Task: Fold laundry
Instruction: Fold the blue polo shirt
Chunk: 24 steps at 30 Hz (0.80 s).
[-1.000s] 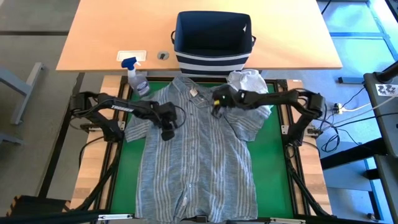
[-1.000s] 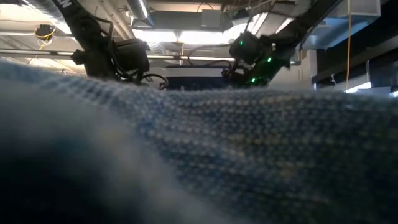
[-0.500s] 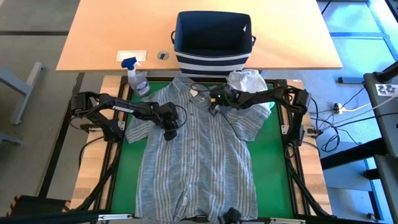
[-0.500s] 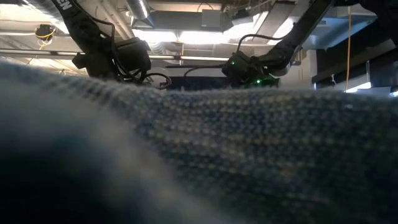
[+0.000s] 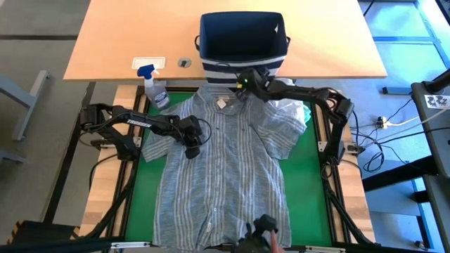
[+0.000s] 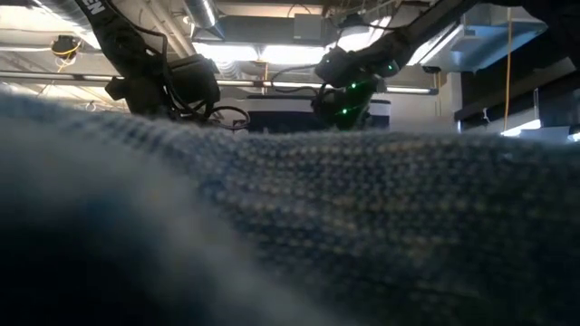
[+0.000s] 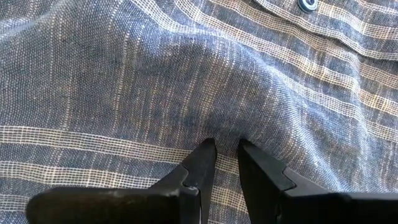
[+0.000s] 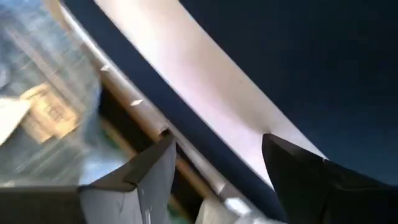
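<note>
The shirt (image 5: pixel 225 161) is lying flat on the green mat (image 5: pixel 309 176), soft and floppy, and the left gripper (image 7: pixel 222 149) is just over its chest, holding nothing, while the right gripper (image 8: pixel 217 158) is hanging spread wide by the basket (image 5: pixel 242 39).

The left end effector (image 7: pixel 226 152), fingers nearly together, is just over the striped shirt (image 7: pixel 186 81).

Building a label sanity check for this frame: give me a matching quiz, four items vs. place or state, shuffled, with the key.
Items:
1. striped shirt
2. basket
3. left gripper
4. right gripper

Places or states:
A. open, raised by the basket's near rim
B. spread flat on the green mat
C. tips nearly closed, just over shirt fabric
D. on the wooden table, beyond the collar

Pairs: 1-B, 2-D, 3-C, 4-A
</note>
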### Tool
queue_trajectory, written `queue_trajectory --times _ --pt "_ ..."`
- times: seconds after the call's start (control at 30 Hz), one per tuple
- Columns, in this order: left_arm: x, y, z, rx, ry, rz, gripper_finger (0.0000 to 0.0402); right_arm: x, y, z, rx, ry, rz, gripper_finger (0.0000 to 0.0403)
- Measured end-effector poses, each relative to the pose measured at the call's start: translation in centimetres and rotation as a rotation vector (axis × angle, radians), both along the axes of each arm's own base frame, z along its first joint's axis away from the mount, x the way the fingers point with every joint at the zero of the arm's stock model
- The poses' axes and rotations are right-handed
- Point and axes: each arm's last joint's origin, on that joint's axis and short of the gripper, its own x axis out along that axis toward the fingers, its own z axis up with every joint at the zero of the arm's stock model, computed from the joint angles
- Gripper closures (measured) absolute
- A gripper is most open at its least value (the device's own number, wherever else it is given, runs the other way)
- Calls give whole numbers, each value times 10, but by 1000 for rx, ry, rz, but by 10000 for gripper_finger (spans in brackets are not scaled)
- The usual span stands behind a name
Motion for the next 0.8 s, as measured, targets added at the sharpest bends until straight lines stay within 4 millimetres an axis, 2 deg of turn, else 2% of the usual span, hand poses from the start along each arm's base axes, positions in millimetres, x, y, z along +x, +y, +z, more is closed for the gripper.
queue_trajectory --times 0.07,0.13,0.23,0.3,0.43,0.6,0.7,0.8 --pt "0 0 0 1 1 -2 331 0 3 5 97 21 39 160" --pt "0 0 0 1 1 -2 331 0 16 9 244 20 135 160" --pt "0 0 0 0 1 -2 331 4 45 19 468 -60 323 160" --pt "0 0 0 -7 -2 -6 331 5 68 18 598 -74 444 160" --pt "0 -1 2 -29 -17 -16 331 4 114 -10 729 21 563 160" --pt "-2 -2 5 -35 -24 -21 331 -9 165 -54 818 138 601 160" --pt "-2 -3 5 -42 -20 -24 331 -17 189 -77 843 140 605 160" --pt "-4 -10 5 -53 24 -45 331 -21 207 -86 812 135 604 160"
